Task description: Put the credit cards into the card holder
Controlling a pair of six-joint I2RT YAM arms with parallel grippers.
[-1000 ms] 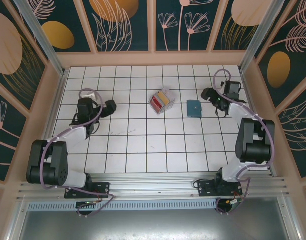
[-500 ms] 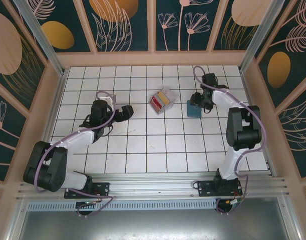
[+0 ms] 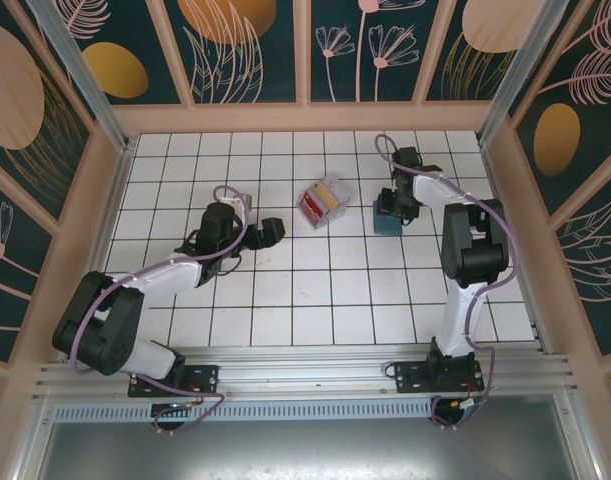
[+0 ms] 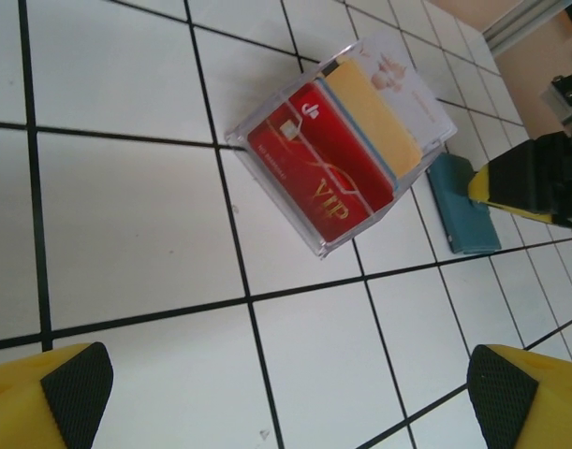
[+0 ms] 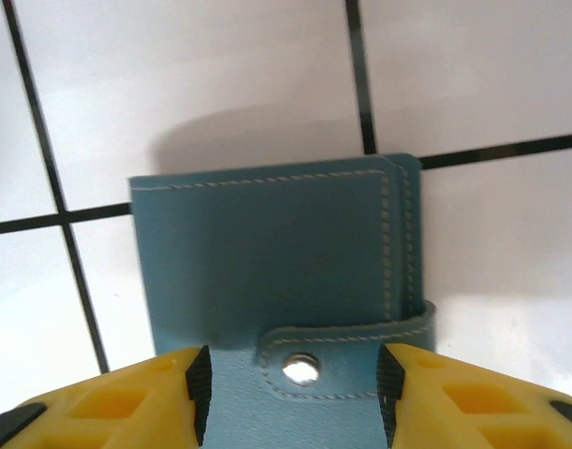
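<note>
The card holder [image 3: 388, 222] lies flat just right of the credit cards [image 4: 328, 164] in their clear box [image 3: 335, 186], directly beneath our right gripper [image 5: 293, 398]; its jaws stand half apart astride the snap tab [image 5: 342, 351], grip we cannot tell; our left gripper [image 4: 286, 402], wide open, is nearer the cards.

I see a clear plastic box [image 4: 271, 192] sitting askew to the black grid lines of the white tiled table [image 3: 285, 290]. Dark floral panels [image 3: 245, 50] wall my workspace.
</note>
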